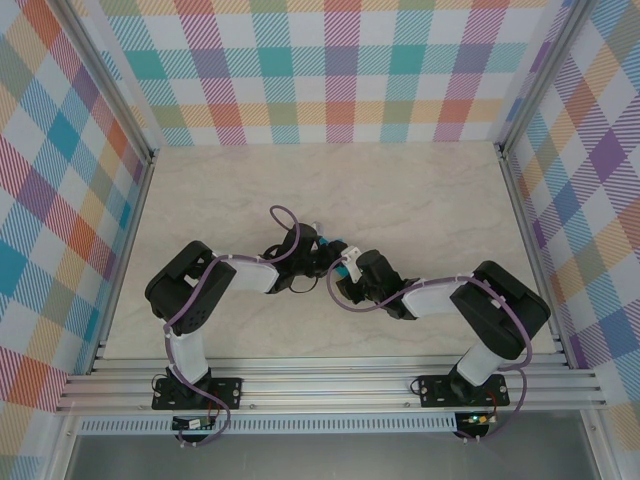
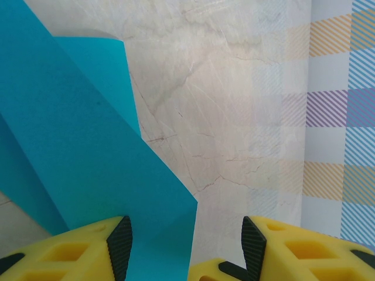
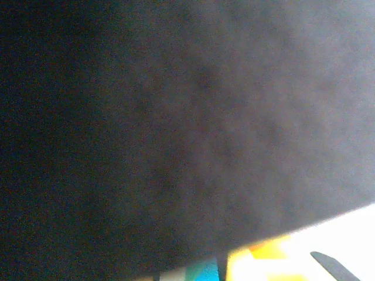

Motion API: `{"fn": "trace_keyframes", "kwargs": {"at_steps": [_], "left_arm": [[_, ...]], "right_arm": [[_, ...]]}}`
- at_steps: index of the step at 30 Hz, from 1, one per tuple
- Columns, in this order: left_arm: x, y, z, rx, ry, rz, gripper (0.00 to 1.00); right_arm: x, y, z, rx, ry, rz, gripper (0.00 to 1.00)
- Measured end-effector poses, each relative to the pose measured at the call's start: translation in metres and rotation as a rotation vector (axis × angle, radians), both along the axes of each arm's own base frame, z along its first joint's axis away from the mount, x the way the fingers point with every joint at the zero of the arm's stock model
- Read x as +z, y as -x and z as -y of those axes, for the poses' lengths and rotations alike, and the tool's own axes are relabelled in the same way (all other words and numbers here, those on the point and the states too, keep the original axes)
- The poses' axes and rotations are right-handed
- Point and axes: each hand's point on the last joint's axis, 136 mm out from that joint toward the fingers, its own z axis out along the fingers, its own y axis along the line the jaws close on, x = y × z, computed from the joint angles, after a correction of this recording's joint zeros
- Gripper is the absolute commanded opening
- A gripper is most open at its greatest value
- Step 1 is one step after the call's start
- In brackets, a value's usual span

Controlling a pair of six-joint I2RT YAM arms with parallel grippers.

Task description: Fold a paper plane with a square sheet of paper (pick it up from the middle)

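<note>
The teal paper sheet (image 2: 82, 146) was plain and partly folded, with straight edges and overlapping layers. In the left wrist view it covered the field from 7 to 11 o'clock, and a pointed corner reached towards 6 o'clock. Its lower edge lay between the fingers of the left claw (image 2: 186, 249), which stood spread. From above, the sheet (image 1: 333, 246) sat mid-worktop (image 1: 430, 200), with the right claw (image 1: 347, 268) at its 5 o'clock. That claw's state could not be told.

Two black-and-white arms (image 1: 245, 275) low in frame, looping purple cables (image 1: 277, 211), chunky yellow fingers (image 2: 64, 257) with black pads (image 2: 120, 241).
</note>
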Motion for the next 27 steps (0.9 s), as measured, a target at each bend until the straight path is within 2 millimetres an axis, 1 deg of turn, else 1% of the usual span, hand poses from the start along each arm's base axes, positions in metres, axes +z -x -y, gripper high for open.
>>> {"fn": "trace_keyframes", "kwargs": {"at_steps": [4,8,13,16,18,20,23,25,27], "left_arm": [[0.0,0.0,0.0,0.001,0.0,0.0,0.55],[-0.002,0.0,-0.001,0.003,-0.007,-0.005,0.56],[0.0,0.001,-0.009,0.026,-0.038,-0.012,0.59],[0.01,0.003,-0.017,0.041,-0.058,0.0,0.62],[0.02,0.004,-0.023,0.056,-0.071,0.019,0.63],[0.03,0.005,-0.03,0.064,-0.078,0.034,0.64],[0.045,0.008,-0.038,0.075,-0.083,0.064,0.66],[0.057,0.009,-0.039,0.074,-0.068,0.087,0.66],[0.066,0.01,-0.04,0.074,-0.055,0.106,0.66]], "right_arm": [[0.0,-0.001,0.001,-0.005,0.006,0.003,0.18],[-0.001,-0.001,0.002,-0.011,0.013,-0.003,0.07],[0.0,0.001,0.001,-0.015,0.005,-0.024,0.01],[0.01,0.002,-0.005,-0.009,-0.034,-0.032,0.0],[0.019,0.004,-0.011,0.002,-0.074,-0.04,0.0],[0.022,0.003,-0.011,-0.007,-0.105,-0.062,0.0],[0.02,0.004,-0.008,-0.024,-0.146,-0.127,0.0],[0.014,0.006,-0.004,-0.037,-0.157,-0.182,0.0],[0.01,0.012,-0.004,-0.038,-0.173,-0.234,0.0]]}}
